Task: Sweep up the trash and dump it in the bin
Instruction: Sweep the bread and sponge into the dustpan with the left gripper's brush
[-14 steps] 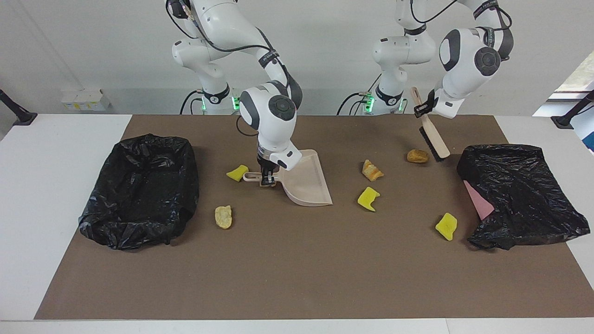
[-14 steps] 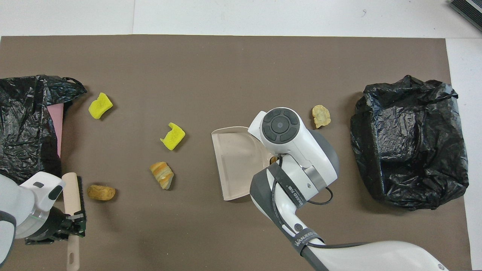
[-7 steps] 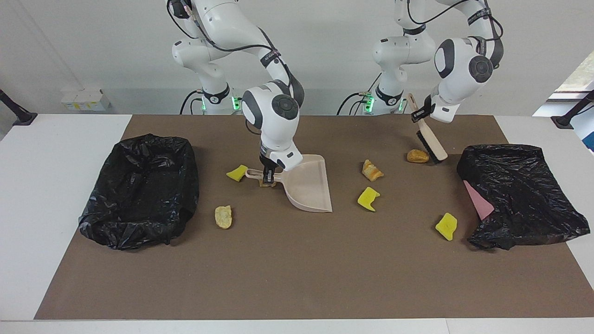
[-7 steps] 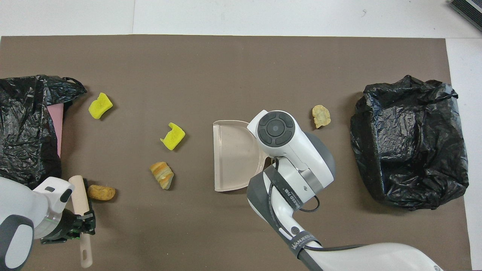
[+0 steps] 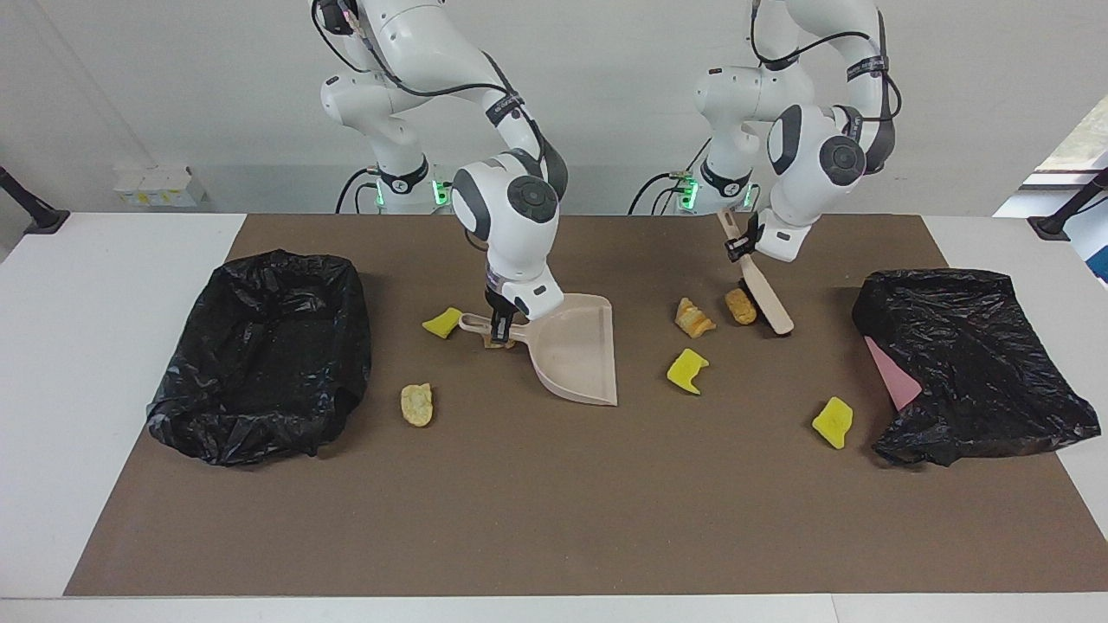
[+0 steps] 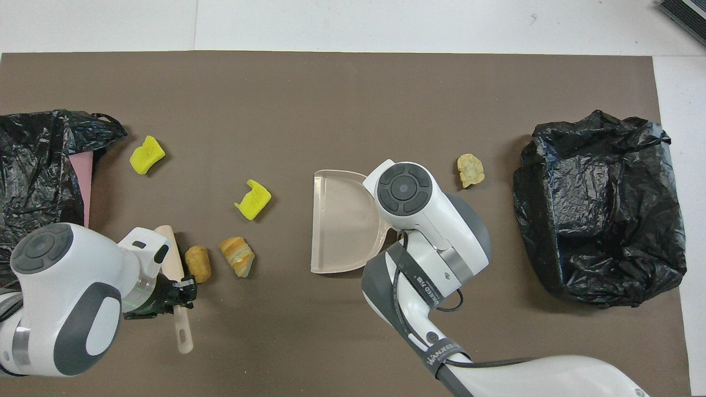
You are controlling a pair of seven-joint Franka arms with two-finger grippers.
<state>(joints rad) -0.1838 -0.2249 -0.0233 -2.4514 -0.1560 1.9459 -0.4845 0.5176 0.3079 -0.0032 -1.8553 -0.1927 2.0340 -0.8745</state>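
Note:
My left gripper (image 5: 741, 246) is shut on the handle of the beige brush (image 5: 767, 299), whose bristles touch a brown chunk of trash (image 5: 740, 305) (image 6: 197, 263). A striped bread chunk (image 5: 693, 317) lies beside it. My right gripper (image 5: 498, 327) is shut on the handle of the beige dustpan (image 5: 578, 350) (image 6: 339, 220), which rests on the mat mid-table. More trash lies around: yellow sponge pieces (image 5: 686, 370) (image 5: 833, 421) (image 5: 442, 322) and a tan chunk (image 5: 416, 403). The black-lined bin (image 5: 260, 355) stands open at the right arm's end.
A crumpled black bag (image 5: 969, 363) with a pink sheet (image 5: 892, 374) at its edge lies at the left arm's end. A brown mat (image 5: 554, 502) covers the table's middle; white table shows around it.
The left arm has swept the brush toward mid-table, pushing the brown chunk up beside the striped bread chunk. The right gripper has turned the dustpan slightly.

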